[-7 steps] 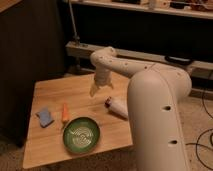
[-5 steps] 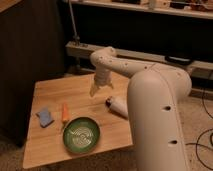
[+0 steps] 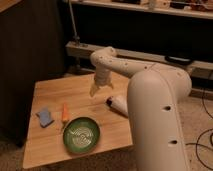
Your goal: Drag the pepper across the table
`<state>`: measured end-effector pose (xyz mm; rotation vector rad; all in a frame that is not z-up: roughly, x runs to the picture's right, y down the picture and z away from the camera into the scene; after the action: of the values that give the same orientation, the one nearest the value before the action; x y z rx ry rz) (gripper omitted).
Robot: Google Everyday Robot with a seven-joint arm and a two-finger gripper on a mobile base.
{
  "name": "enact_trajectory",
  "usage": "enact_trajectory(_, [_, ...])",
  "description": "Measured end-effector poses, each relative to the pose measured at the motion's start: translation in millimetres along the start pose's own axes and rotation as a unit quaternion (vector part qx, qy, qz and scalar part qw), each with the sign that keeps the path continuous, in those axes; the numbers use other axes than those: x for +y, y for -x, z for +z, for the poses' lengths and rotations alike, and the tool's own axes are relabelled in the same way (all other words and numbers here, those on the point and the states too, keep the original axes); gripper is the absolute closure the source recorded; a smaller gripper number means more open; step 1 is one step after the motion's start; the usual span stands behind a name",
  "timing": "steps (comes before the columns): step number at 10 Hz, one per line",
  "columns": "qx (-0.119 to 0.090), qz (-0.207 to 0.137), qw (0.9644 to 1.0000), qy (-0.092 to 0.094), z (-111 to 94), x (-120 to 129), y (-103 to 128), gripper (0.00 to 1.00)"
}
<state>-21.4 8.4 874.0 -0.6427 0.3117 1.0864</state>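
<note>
The pepper (image 3: 64,113), a small slim orange tapered piece, lies on the light wooden table (image 3: 60,91) left of centre, just above the green bowl. My gripper (image 3: 94,92) hangs over the middle of the table on the white arm, to the right of the pepper and well apart from it. It holds nothing that I can see.
A green bowl (image 3: 80,134) sits near the table's front edge. A blue sponge (image 3: 44,117) lies at the left. A white cylinder with a dark red end (image 3: 118,105) lies at the right, partly behind my arm's white body. A dark cabinet stands left of the table.
The gripper has not moved over the table. The pepper, sponge and bowl have not moved.
</note>
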Motion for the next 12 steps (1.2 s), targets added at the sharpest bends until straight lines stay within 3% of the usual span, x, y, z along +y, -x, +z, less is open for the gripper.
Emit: enact_trajectory(12, [-0.003, -0.011, 0.9999, 0.003, -1.3, 6.8, 0.1, 0.2])
